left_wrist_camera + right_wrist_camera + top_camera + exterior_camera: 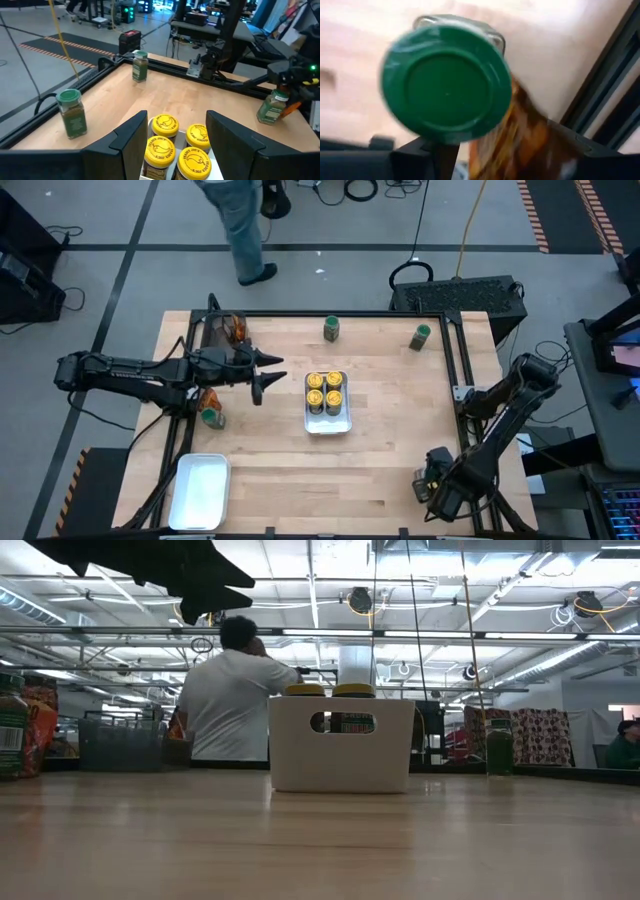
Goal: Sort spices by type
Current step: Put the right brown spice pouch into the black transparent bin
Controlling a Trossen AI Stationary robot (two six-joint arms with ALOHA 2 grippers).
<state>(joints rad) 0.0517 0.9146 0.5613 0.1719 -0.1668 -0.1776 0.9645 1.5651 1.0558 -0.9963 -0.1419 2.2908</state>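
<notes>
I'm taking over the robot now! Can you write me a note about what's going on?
Left gripper: open, empty, beside the white tray holding all four yellow-lid jars.
Right gripper: near right corner, at a green-lid jar and an orange packet.
Done: yellow jars.
Left: far-edge green-lid jars, one by the left arm, packets in the dark bin. Second white tray is empty.
</notes>
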